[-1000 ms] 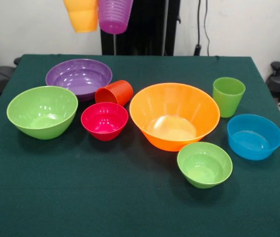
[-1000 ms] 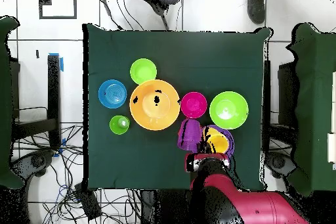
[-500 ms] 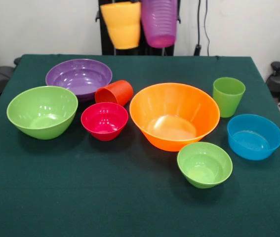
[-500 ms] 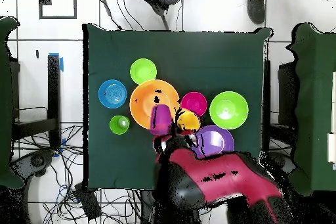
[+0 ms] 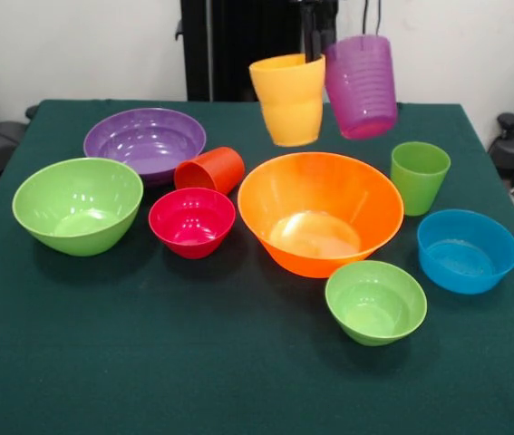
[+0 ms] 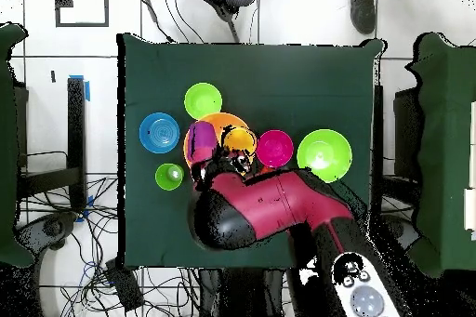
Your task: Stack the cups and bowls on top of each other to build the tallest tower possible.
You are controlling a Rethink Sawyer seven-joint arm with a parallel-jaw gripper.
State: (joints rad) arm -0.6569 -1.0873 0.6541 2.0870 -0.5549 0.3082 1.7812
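Two cups hang above your large orange bowl (image 5: 320, 213): yellow cup (image 5: 288, 100) at its 11 o'clock, purple cup (image 5: 362, 86) at 1 o'clock. Your gripper (image 5: 318, 41) seems clamped on both rims, though it's mostly hidden.

Green table (image 5: 238, 381), bowls (image 5: 320, 213), cups (image 5: 419, 175)

I see my yellow cup (image 5: 289, 100) and purple cup (image 5: 362, 86) hanging side by side above the big orange bowl (image 5: 320, 214), maybe tilted a little, not touching it.
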